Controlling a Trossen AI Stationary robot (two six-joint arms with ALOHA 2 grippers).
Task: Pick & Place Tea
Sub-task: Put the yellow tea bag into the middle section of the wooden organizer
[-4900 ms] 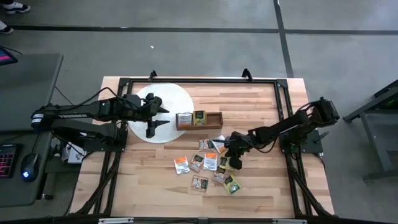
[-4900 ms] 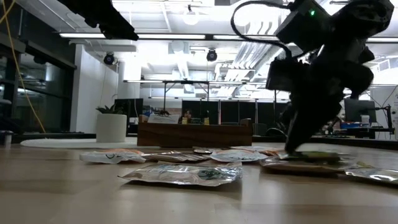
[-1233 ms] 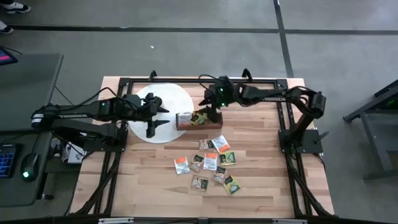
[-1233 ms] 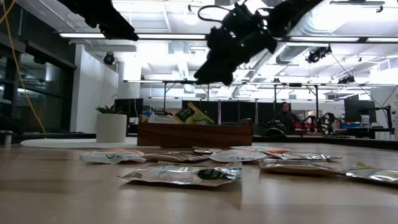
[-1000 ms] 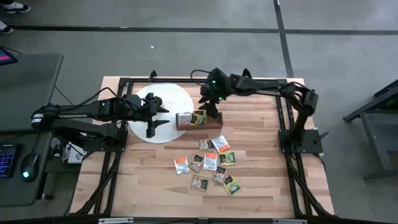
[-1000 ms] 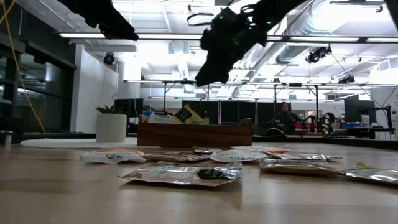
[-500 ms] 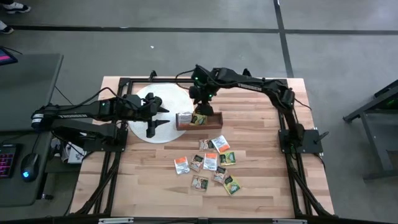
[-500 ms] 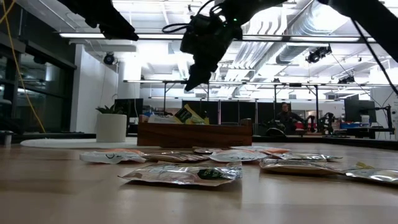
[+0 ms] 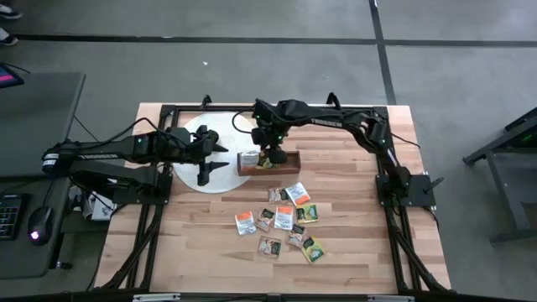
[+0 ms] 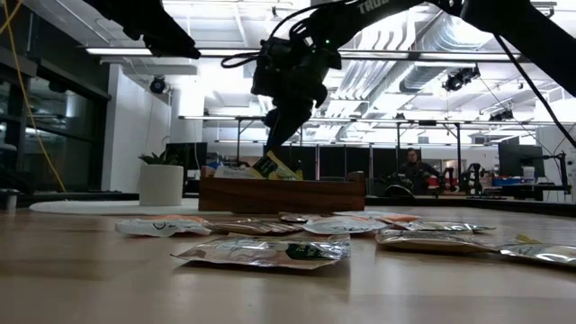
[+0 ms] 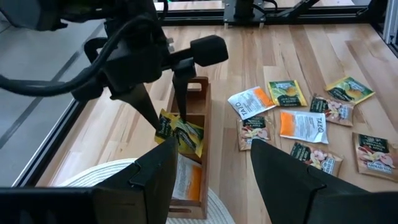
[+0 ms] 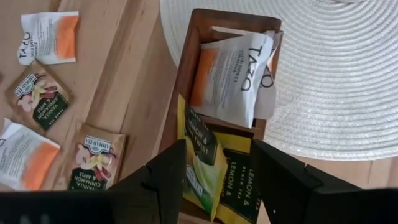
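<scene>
High view: your left claw (image 9: 207,159) hangs open and empty over the white disc (image 9: 239,132). Your right claw (image 9: 269,153), fingers parted, straddles a green-and-yellow sachet (image 12: 202,158) tilted in the wooden box (image 9: 290,163); more sachets (image 9: 285,220) lie scattered on the counter (image 9: 352,243).

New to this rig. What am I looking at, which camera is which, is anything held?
Two dark robot arms at a wooden table. One camera looks down from overhead, one sits at table height, one rides on each wrist. The right gripper stands open over the long brown wooden box, at a green-and-yellow tea sachet leaning in it, not gripping it. The left gripper waits open over the white round woven mat. Loose small square tea sachets lie on the table.
</scene>
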